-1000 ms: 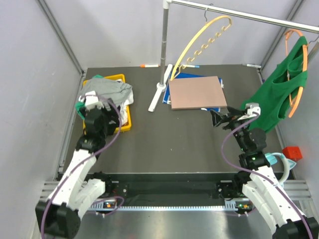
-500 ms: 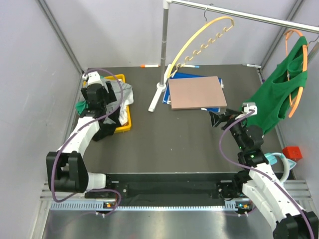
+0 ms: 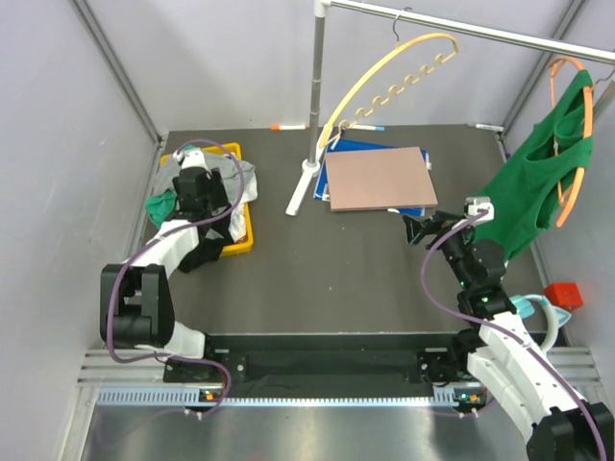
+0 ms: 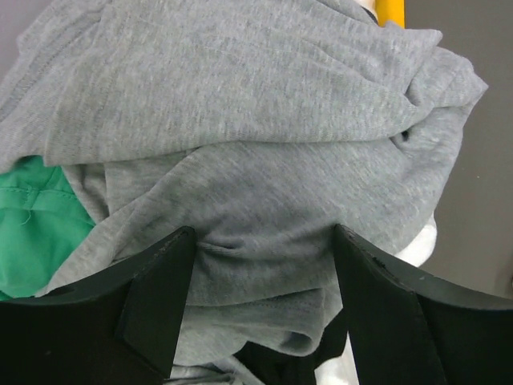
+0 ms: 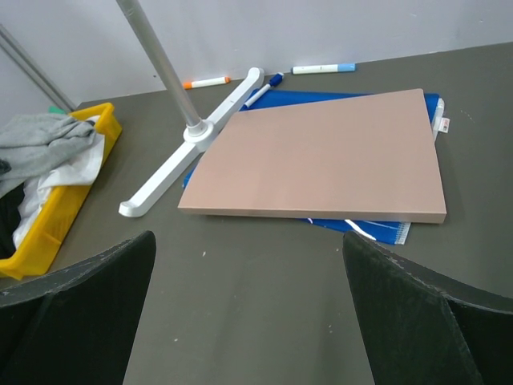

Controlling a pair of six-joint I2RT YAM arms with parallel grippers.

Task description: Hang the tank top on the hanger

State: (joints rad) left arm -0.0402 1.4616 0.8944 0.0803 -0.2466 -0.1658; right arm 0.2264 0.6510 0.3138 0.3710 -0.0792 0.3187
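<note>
1. A dark desk (image 3: 336,274) carries a yellow plastic bin (image 3: 244,233) near its left edge.
2. The pale yellow curved hanger with a wavy lower bar (image 3: 415,43) hangs by its hook from a metal rail (image 3: 480,33) at the back.
3. The light grey tank top of thin fabric (image 4: 256,152) lies crumpled in the bin, beside a green cloth (image 4: 32,220).
4. The left tool (image 4: 263,233) is spread wide over the grey fabric, gripping nothing.
5. The right tool (image 5: 248,241) is open and empty above the desk's right side.
</note>
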